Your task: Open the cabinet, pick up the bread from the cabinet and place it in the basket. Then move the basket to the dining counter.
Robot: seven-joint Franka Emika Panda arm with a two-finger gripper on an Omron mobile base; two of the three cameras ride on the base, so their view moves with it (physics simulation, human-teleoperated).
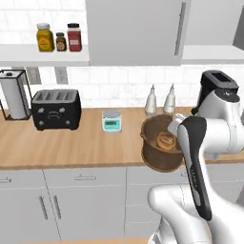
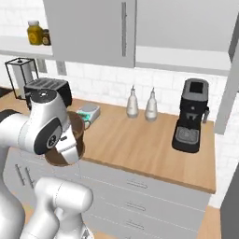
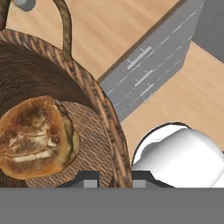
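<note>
Basket (image 3: 98, 109) rim nearest, pinched between the narrowly closed fingers (image 3: 90, 180) of the gripper (image 3: 114, 181). Bread (image 3: 37, 138) lies on the basket floor, inside.

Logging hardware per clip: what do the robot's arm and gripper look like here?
The arm has glossy white rounded shells, with dark charcoal joint caps and a dark strip along one link. No cables are visible. The gripper shows two small dark grey finger tips.
</note>
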